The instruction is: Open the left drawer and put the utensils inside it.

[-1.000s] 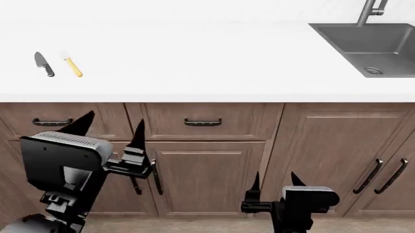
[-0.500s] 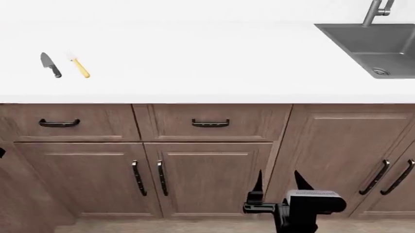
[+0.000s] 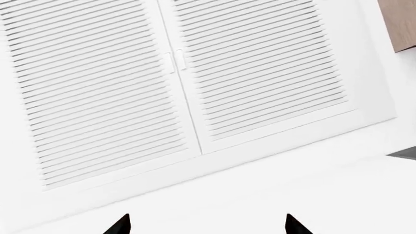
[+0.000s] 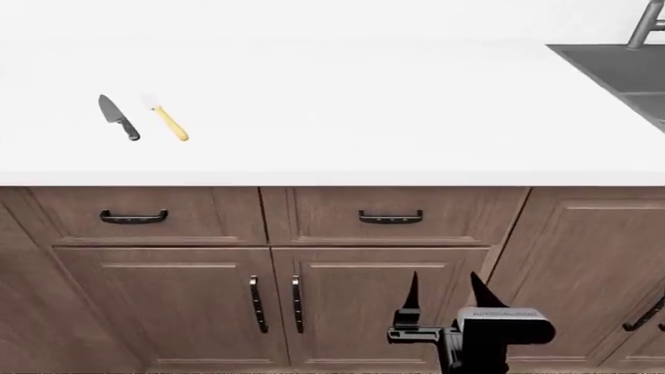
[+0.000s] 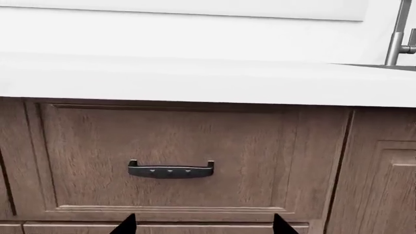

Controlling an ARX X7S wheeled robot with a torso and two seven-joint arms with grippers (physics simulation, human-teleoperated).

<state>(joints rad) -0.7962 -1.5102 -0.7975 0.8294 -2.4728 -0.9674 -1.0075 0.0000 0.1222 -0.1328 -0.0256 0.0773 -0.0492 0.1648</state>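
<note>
On the white counter (image 4: 364, 101), far left, lie the utensils: a knife (image 4: 117, 116) with a grey blade and black handle, and just to its right a fork (image 4: 167, 121) with a yellow handle. The left drawer (image 4: 198, 214) sits shut under them, its dark handle (image 4: 133, 216) centred. My right gripper (image 4: 445, 287) hangs open low in front of the cabinet doors, below the neighbouring drawer (image 4: 457, 214). That drawer's handle (image 5: 170, 169) shows in the right wrist view, beyond the right gripper (image 5: 202, 225). My left gripper (image 3: 206, 225) is open, empty, facing white louvred doors (image 3: 175, 73), outside the head view.
A steel sink (image 4: 624, 70) with a tap (image 4: 646, 23) is set in the counter at the far right. Tall cabinet doors (image 4: 167, 312) with vertical handles (image 4: 255, 304) run under both drawers.
The head view has swung left, so counter and cabinets slid rightward and the sink is nearly out. The left arm, in front of the left drawer a second ago, has left the head view.
</note>
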